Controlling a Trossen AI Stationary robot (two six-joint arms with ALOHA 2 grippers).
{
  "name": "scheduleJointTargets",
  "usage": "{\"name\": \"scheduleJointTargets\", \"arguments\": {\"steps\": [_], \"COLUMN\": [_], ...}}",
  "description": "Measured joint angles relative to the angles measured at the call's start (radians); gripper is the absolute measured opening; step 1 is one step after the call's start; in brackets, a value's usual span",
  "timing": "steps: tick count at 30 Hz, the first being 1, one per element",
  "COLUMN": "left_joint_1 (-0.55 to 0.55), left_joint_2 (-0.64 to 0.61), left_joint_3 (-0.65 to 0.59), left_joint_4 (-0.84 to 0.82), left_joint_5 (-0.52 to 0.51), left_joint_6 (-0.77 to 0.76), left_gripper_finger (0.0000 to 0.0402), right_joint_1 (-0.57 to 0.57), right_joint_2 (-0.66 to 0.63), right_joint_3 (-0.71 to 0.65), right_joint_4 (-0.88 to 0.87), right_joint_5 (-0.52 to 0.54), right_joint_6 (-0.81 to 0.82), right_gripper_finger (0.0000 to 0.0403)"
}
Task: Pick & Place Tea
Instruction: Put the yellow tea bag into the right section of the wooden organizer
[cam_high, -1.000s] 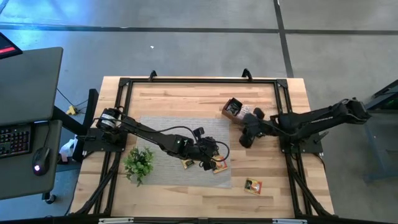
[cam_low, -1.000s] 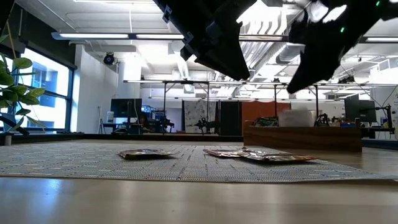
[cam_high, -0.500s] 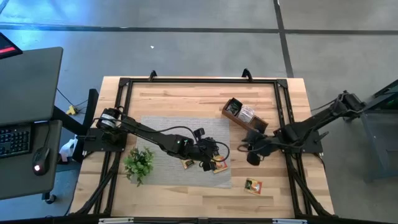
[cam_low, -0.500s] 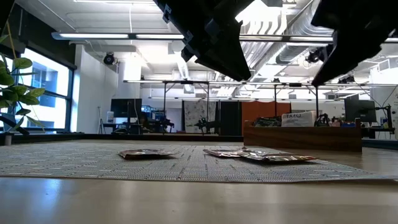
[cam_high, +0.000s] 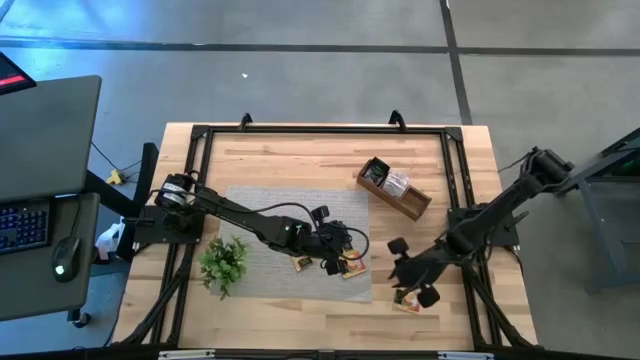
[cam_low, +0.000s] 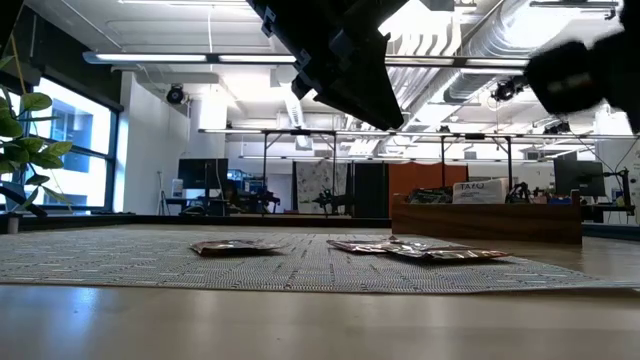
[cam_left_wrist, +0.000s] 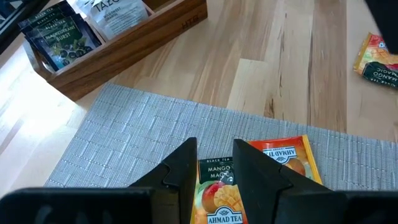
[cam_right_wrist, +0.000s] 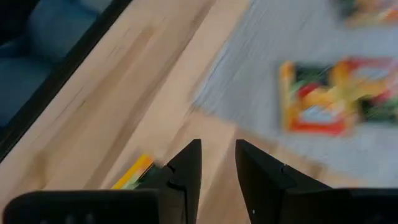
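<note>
Right gripper is at the near right of the table, over the lone tea sachet lying on bare wood just off the mat's near right corner. Right wrist view: its 2 fingers stand a narrow gap apart with nothing between them; a yellow edge of that sachet shows left of the left finger, partly hidden behind it. View is blurred, so contact with the sachet can't be told.

Left gripper hangs over the near right part of the grey woven mat. Left wrist view: fingers a narrow gap apart, empty, above an orange mango sachet lying flat on the mat; a 2nd orange sachet lies just beside it, edges overlapping or touching. High view shows 1 more sachet on the mat just left of the gripper.

Green plant sprig sits at the mat's near left corner.

Farther back, on bare wood beyond the mat's far right corner, a wooden box lies at an angle with several tea sachets standing in it, dark ones and a white one.
</note>
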Motion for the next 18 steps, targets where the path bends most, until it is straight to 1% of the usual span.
{"name": "scheduleJointTargets", "arguments": {"steps": [3, 5, 10, 14, 18], "left_joint_1": [0.000, 0.000, 0.000, 0.000, 0.000], "left_joint_2": [0.000, 0.000, 0.000, 0.000, 0.000], "left_joint_3": [0.000, 0.000, 0.000, 0.000, 0.000], "left_joint_4": [0.000, 0.000, 0.000, 0.000, 0.000], "left_joint_5": [0.000, 0.000, 0.000, 0.000, 0.000], "left_joint_6": [0.000, 0.000, 0.000, 0.000, 0.000], "left_gripper_finger": [0.0104, 0.0104, 0.0104, 0.0104, 0.0104], "right_joint_1": [0.002, 0.002, 0.000, 0.001, 0.012], "right_joint_2": [0.048, 0.083, 0.180, 0.235, 0.240], "right_joint_3": [0.000, 0.000, 0.000, 0.000, 0.000], "right_joint_4": [-0.006, -0.003, 0.015, 0.050, 0.059], "right_joint_5": [-0.091, -0.120, -0.100, -0.123, -0.154], "right_joint_6": [0.034, 0.037, 0.043, 0.122, 0.136], "right_gripper_finger": [0.0094, 0.0094, 0.0101, 0.0128, 0.0163]}}
